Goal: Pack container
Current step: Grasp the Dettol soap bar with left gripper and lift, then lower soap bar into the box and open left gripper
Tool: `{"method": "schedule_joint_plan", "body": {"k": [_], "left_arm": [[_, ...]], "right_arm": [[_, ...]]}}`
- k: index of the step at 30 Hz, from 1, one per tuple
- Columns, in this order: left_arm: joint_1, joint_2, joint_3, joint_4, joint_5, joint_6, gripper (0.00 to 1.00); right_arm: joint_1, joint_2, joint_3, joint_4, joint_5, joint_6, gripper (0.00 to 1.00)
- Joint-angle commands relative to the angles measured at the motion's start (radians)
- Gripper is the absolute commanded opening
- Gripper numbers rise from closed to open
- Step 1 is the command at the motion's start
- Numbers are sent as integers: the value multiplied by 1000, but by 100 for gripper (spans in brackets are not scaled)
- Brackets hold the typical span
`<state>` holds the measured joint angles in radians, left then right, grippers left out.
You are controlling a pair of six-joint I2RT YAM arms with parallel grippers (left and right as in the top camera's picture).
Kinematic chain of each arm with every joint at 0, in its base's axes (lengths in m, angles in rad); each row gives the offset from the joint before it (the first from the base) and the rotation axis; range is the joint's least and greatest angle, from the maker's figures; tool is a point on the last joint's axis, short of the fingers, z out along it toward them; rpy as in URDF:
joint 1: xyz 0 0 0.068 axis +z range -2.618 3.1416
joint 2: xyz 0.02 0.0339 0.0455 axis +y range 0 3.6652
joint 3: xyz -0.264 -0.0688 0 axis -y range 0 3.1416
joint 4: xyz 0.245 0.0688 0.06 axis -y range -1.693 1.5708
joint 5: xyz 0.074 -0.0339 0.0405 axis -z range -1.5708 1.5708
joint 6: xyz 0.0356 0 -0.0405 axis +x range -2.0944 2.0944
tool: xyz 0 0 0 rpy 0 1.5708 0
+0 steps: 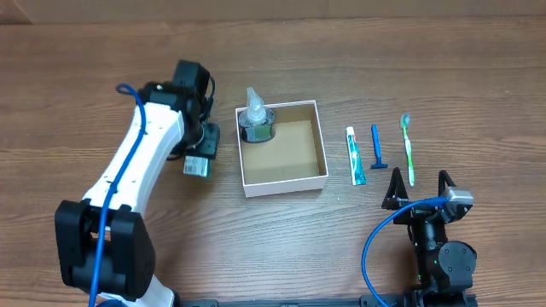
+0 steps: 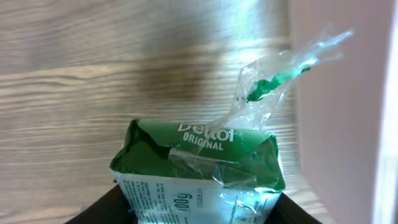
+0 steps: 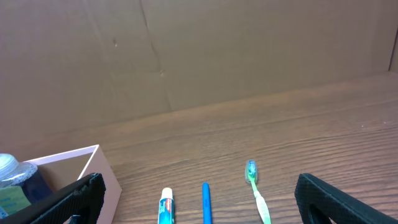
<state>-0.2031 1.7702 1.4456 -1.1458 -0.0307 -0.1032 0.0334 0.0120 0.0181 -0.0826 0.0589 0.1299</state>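
Left hand [image 1: 200,159] clamps the soap pack [image 2: 199,168] — its bottom cut off — right hand [image 1: 420,189] spread wide.

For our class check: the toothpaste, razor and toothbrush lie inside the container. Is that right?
No. The overhead view shows the toothpaste, razor and toothbrush lying on the table, to the right of the container, not inside it.

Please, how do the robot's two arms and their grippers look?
The left arm has a white link between black joints; the right arm is black. A blue cable runs along each. The right gripper has two black, pointed fingers.
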Motion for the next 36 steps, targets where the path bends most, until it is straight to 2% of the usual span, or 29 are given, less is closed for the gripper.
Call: {"method": "schedule_joint_plan", "body": {"k": [1, 4, 11, 22, 28, 36], "left_arm": [[-21, 0, 169, -78, 105, -86, 44], [-57, 0, 228, -96, 187, -146, 43], [-192, 1, 240, -56, 185, -331, 49], [-336, 3, 188, 11, 27, -529, 49], [-347, 3, 98, 70, 6, -583, 50], [-347, 3, 33, 106, 5, -593, 50]], "right_arm": [[-3, -9, -10, 5, 2, -7, 100], [-3, -9, -10, 5, 3, -7, 100], [-3, -9, -10, 5, 3, -7, 100], [-3, -9, -10, 5, 3, -7, 100], [-3, -9, -10, 5, 3, -7, 100], [-3, -9, -10, 5, 3, -7, 100]]}}
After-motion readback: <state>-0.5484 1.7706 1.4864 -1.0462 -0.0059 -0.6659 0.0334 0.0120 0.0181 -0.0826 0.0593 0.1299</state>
